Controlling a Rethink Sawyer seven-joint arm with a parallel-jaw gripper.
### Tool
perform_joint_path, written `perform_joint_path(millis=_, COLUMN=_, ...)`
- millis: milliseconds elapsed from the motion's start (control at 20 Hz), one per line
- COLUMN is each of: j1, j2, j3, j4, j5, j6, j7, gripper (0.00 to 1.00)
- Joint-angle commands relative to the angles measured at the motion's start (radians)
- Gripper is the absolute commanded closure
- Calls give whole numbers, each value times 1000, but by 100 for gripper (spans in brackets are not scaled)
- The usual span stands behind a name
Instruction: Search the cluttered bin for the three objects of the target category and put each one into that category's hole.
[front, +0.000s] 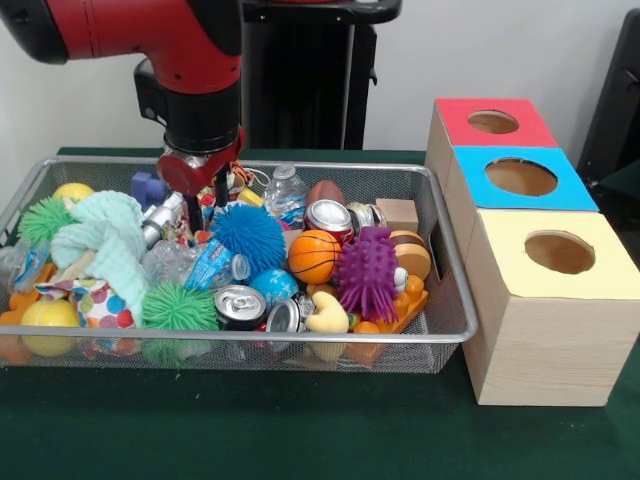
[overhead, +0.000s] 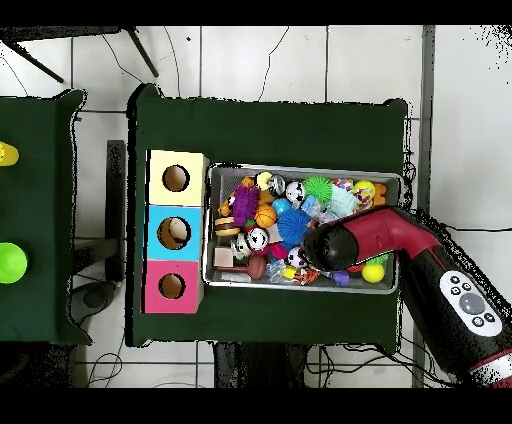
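Wire bin (front: 440, 335) on green cloth, packed full. Nearest the front rim: green spiky ball (front: 178, 308), soda can (front: 240, 305) top up, a second can (front: 284, 316) on its side, yellow duck-like toy (front: 328, 318). At the front left corner, a yellow ball (front: 48, 325) and a dotted cloth (front: 100, 300).

Middle row: mint knit cloth (front: 105, 240), blue spiky ball (front: 248, 235), small basketball (front: 314, 256), purple spiky toy (front: 367, 272), toy burger (front: 410, 252).

Toward the back: red can (front: 329, 217), water bottle (front: 286, 195), brown football (front: 325, 191), wooden block (front: 398, 213), a green spiky ball (front: 42, 218) at left.

Gripper (front: 208, 200) is down among the clutter at the bin's back left (front view), beside the bottle; dark fingers (front: 195, 208) reach into the pile. The jaws stand wide apart, but whether anything is held can't be told; overhead, the arm's own bulk (overhead: 350, 245) hides them.

Three boxes stand in a row right of the bin, each with a round hole on top: yellow (front: 560, 252) nearest, blue (front: 521, 177) next, red (front: 493, 122) farthest. Nothing shows at the holes' mouths (target category not evident).
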Motion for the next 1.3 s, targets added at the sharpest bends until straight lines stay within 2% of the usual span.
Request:
perform_joint_path(millis=50, j1=18, j2=-58, j3=-14, j4=-115, j5=-24, j6=89, j7=-314, gripper=0)
perform_joint_path(millis=200, j1=18, j2=-54, j3=-26, j4=-133, j5=-26, j6=114, j7=-350, gripper=0)
perform_joint_path(millis=550, j1=23, j2=-52, j3=-42, j4=-137, j5=-22, j6=139, j7=-367, gripper=0)
perform_joint_path(millis=1000, j1=30, j2=-13, j3=-37, j4=-151, j5=-24, j6=92, j7=-348, gripper=0)
perform_joint_path(millis=1300, j1=37, j2=6, j3=-48, j4=-143, j5=-13, j6=98, j7=-325, gripper=0)
